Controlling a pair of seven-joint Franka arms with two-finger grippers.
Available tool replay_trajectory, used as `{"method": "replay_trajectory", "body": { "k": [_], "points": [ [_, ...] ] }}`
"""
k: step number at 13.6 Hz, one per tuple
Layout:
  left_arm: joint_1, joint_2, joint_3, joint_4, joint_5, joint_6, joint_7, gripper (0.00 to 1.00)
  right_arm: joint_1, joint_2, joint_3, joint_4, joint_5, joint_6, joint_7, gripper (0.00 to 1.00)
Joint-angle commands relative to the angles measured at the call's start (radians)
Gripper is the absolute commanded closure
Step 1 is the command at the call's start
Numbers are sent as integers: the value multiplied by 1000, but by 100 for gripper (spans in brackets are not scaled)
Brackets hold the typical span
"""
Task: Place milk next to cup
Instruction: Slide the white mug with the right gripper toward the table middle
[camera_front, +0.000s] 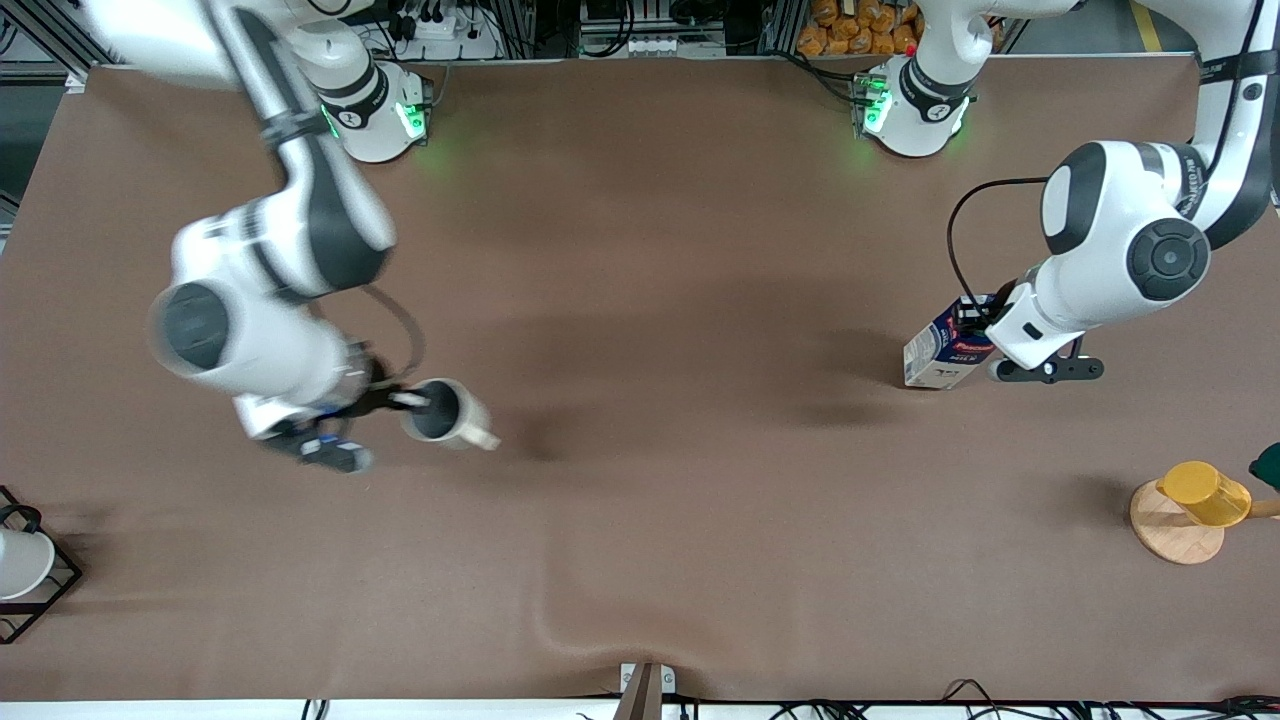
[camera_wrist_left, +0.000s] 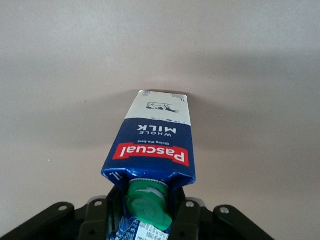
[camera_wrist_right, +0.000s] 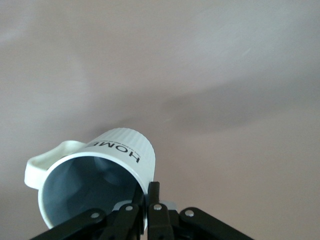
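The milk (camera_front: 943, 352) is a dark blue carton with a red band and a white base, near the left arm's end of the table. My left gripper (camera_front: 985, 335) is shut on its top by the green cap and holds it tilted; I cannot tell if its base touches the table. The left wrist view shows the milk (camera_wrist_left: 152, 142) between that gripper's (camera_wrist_left: 145, 212) fingers. The cup (camera_front: 447, 412), off-white with a grey inside, hangs tilted over the table toward the right arm's end. My right gripper (camera_front: 415, 402) is shut on its rim, as the right wrist view shows of the cup (camera_wrist_right: 107, 155) and gripper (camera_wrist_right: 147, 197).
A yellow cup (camera_front: 1205, 492) hangs on a wooden mug stand with a round base at the left arm's end, with a dark green thing (camera_front: 1268, 465) beside it. A plain white cup (camera_front: 18, 562) sits in a black wire rack (camera_front: 45, 598) at the right arm's end.
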Motion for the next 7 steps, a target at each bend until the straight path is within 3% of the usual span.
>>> {"method": "replay_trajectory", "body": {
  "k": [1,5,7],
  "points": [
    [-4,-2,1,73,-8,-66,6,61,127,64,-17,28,37,90,213,100],
    [-9,-3,-2,119,-8,-120,8,61,278,236,-26,92,24,317,434,100],
    [-20,-8,-13,134,-8,-134,2,61,298,277,-29,100,21,378,462,100]
  ]
}}
